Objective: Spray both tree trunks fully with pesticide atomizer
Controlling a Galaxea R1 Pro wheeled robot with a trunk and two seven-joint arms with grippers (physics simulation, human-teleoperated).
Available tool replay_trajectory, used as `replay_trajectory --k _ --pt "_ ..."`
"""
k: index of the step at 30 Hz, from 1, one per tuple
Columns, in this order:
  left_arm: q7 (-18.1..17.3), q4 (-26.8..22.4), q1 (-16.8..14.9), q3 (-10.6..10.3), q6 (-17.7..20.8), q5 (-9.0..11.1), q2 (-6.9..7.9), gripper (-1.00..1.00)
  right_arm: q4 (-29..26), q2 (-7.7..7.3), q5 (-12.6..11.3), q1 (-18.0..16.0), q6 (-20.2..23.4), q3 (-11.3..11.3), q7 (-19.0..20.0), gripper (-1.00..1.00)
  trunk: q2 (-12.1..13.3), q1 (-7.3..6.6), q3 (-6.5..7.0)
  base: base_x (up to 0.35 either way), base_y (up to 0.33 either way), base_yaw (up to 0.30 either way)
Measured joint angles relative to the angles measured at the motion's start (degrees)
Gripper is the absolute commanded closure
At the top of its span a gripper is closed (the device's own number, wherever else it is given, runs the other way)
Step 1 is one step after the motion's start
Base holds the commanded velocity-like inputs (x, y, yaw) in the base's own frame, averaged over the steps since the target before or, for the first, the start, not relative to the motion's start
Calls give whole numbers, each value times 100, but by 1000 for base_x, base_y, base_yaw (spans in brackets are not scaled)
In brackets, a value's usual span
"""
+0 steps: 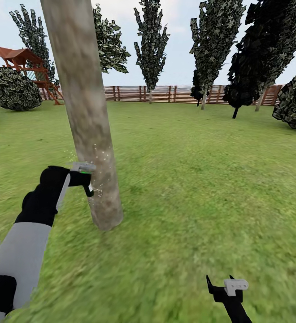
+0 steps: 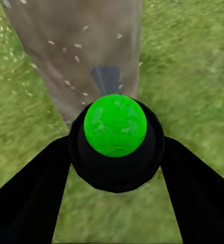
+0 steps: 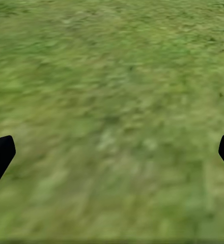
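Head view: the left gripper (image 1: 86,179) is clamped on the pesticide atomizer (image 1: 83,168) and holds it just beside the lower part of the tree trunk (image 1: 87,121), which leans slightly and rises out of the top of the picture. The trunk lies straight ahead of the nozzle, its long axis nearly upright, and whitish specks of pesticide (image 1: 101,159) hang against the bark at nozzle height. I judge the bark above that band is the stretch left to cover, so the next sweep would run up along the trunk. The right gripper (image 1: 219,289) hangs low over the floor (image 1: 202,188), well apart from the trunk, fingers spread and empty

Left wrist view: the atomizer's green top (image 2: 115,125) sits between the black fingers (image 2: 30,193), aimed at the trunk with specks on it

Right wrist view: spread fingertips (image 3: 0,152) frame bare grass
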Motion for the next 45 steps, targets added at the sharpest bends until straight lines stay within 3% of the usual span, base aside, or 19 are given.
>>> replay_trajectory --k 3,5,7,15,17,22,26,31,32,34,37,40,45 --pt "-6 10 41 24 1 17 372 100 0 0 0 1 0 0 0 -100 0 0 0 0 0 0" --pt "-10 2 84 0 7 99 386 100 -2 0 0 0 0 0 0 -100 0 0 0 0 0 0" --pt "-7 -4 116 -21 7 111 342 100 -2 0 0 0 0 0 0 -100 0 0 0 0 0 0" --pt "-2 8 415 -62 -2 99 -438 100 2 0 0 0 0 0 0 -100 0 0 0 0 0 0" --pt "-2 52 528 -66 -16 50 -450 100 -1 0 0 0 0 0 0 -100 0 1 -1 0 0 0" --pt "-20 273 1210 -13 -182 22 -219 100 1 3 2 0 0 0 0 -100 0 1 -1 0 0 0" --pt "59 903 1618 -24 -1054 26 -206 100 2 16 8 0 0 0 0 -100 0 1 -1 0 0 0" --pt "241 1504 1688 37 -1725 49 -254 100 2 26 9 1 0 0 0 -100 0 0 0 0 0 0" --pt "390 1637 1686 94 -1920 33 -258 100 5 26 9 1 0 0 0 -100 0 0 0 0 0 0" --pt "1082 2050 1688 517 -2343 22 -265 100 50 26 10 0 0 1 2 -100 0 0 -1 0 0 0" --pt "1301 2214 1689 846 -2529 134 -274 100 110 26 9 0 0 0 7 -100 0 0 0 0 0 0" --pt "1397 2728 1694 924 -2945 356 -264 100 123 26 9 0 0 0 9 -100 1 1 -1 0 -6 0" --pt "1419 3005 1692 929 -3204 407 -262 100 125 36 9 0 0 0 8 -100 0 0 0 41 -208 0"
